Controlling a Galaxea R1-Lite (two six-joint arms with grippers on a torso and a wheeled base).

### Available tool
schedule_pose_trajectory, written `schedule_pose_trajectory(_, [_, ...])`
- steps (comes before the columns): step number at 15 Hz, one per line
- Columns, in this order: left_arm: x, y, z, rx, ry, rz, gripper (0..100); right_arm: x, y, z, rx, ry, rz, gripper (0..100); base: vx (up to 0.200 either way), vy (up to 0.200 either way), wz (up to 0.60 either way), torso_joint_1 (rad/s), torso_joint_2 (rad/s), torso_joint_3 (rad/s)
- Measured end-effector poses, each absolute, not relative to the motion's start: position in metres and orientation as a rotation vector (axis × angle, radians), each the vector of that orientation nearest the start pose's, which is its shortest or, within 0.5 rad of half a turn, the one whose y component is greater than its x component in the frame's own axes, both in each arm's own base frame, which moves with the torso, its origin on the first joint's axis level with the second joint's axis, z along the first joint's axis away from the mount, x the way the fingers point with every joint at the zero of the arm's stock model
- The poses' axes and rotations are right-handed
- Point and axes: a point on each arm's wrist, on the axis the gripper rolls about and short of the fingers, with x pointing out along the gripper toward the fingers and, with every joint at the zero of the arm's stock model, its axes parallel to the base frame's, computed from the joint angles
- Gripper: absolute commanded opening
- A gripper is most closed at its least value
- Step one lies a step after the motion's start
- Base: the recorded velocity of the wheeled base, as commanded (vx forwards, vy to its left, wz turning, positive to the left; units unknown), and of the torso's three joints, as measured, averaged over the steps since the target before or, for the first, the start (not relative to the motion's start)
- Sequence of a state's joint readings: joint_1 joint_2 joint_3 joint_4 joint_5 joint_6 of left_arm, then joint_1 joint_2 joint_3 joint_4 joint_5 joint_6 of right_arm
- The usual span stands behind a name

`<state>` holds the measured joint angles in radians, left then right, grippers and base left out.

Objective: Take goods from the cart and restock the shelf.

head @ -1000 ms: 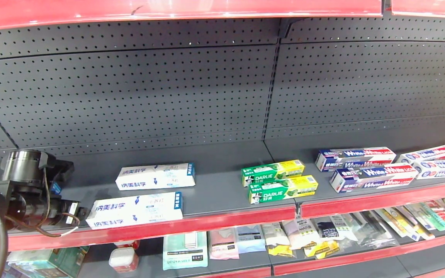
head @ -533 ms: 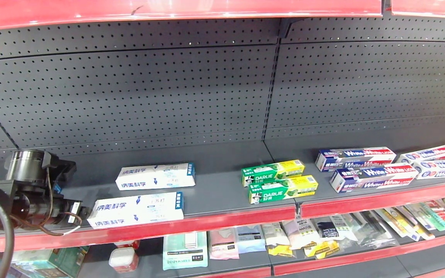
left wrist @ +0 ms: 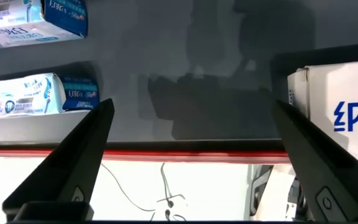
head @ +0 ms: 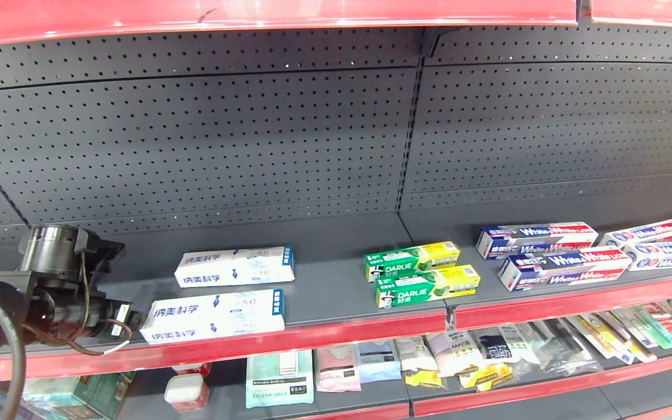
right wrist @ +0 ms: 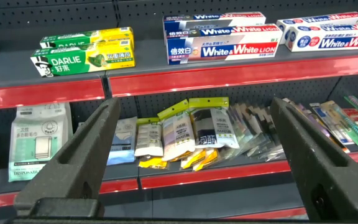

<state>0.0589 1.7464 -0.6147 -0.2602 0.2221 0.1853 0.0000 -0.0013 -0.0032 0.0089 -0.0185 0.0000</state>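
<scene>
1. The left gripper point(left wrist: 191, 106) is low over the gray shelf point(head: 336, 245), at its left end, near the red front edge point(head: 312, 335).
2. Its two fingers are spread wide apart and there is nothing between them.
3. The front white toothpaste box point(head: 213, 315) lies flat on the shelf, just behind the red front edge.
4. In the left wrist view this box is just beside one finger point(left wrist: 303, 149). They seem to touch.
5. The back white toothpaste box point(head: 234, 266) lies flat too, a little deeper in.
6. The right gripper point(right wrist: 196, 102) is also wide open and holds nothing. It faces the shelves from a little way off.
7. Two green toothpaste boxes point(head: 420, 273) lie close together near the middle of the shelf.
8. Blue, white and red toothpaste boxes point(head: 537, 238) lie to the right of them.
9. The lower shelf point(head: 371, 402) holds small packets point(head: 336, 367) in a row.
10. What looks done: the front white box is on the shelf, but a finger is still pushing it to the right.
11. What looks left: most of the shelf is bare behind the boxes, so there is room for many more.
12. I think the next job is to push the front white box a little further right.
</scene>
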Motion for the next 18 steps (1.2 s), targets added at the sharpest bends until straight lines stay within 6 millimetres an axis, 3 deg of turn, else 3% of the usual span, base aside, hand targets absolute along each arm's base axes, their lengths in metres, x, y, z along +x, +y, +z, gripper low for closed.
schedule_pose_trajectory(18, [0.2599,0.0110,0.0913,0.266,0.892,0.166,100,-0.0231,-0.0004,0.0754,0.000,0.005,-0.019,100,0.000,0.000,0.00,0.000,0.00,0.000])
